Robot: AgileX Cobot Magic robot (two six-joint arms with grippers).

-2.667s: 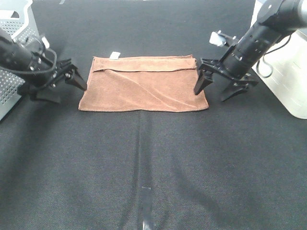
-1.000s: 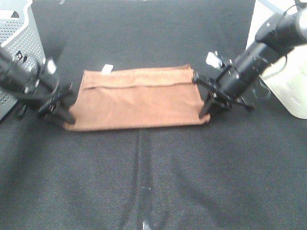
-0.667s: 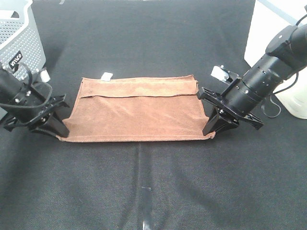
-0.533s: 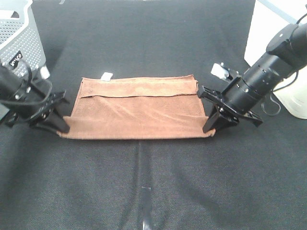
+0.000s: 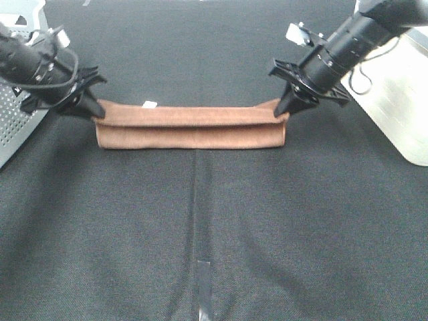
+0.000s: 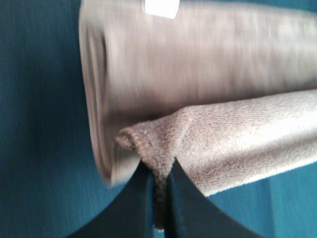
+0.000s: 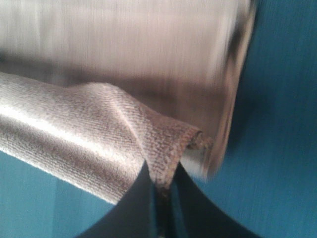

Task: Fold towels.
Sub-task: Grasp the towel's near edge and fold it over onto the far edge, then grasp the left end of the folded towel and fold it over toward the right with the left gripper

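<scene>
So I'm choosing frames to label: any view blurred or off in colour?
Exterior high view: sharp, evenly lit. Left wrist view: the towel corner pinched in the left gripper is sharp, the rest is streaked by blur, and the black table looks teal. Right wrist view: same blur and teal cast around the right gripper.

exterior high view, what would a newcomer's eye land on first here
The reddish-brown towel stands out, lying as a long narrow band across the black table. The left gripper and right gripper each pinch a corner of its upper layer at either end, fingers shut on the cloth. A small white tag shows at its far edge near the left end.
</scene>
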